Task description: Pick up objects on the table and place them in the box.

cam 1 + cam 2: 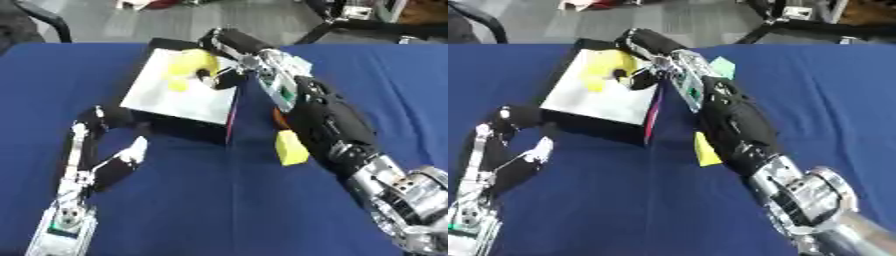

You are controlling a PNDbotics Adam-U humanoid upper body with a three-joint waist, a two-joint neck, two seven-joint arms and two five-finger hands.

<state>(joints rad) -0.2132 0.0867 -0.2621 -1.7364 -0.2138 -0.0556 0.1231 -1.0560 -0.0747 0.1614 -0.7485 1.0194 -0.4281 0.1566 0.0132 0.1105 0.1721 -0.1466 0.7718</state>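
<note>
So, using the box (179,102) as the reference point and going left to right: your left hand (109,150) sits just left of the box's near corner, fingers loosely spread, holding nothing, basically parked above the cloth. The box itself is black-sided with a pale inside, and there's a red edge running along its right side.

Over the far end of the box your right hand (229,55) is reaching across with fingers curled around a yellow object (188,67). It's right above the pale interior, though I can't tell whether the object is already touching the bottom or hanging over it. I'd guess you're at the release step for that one.

Just right of the box, near its front right corner, a yellow block (290,147) is lying on the table, partly tucked beside your right forearm. There's an orange something (277,116) peeking out behind the arm too, and a pale green piece (723,66) right of the box's far end. So by my read: one item nearly in, at least the block and probably those two others left to go.

Surface is a table covered in blue cloth (219,210). Beyond the box it's grey floor (114,25) and some dark frame legs (350,27) at the back right.
</note>
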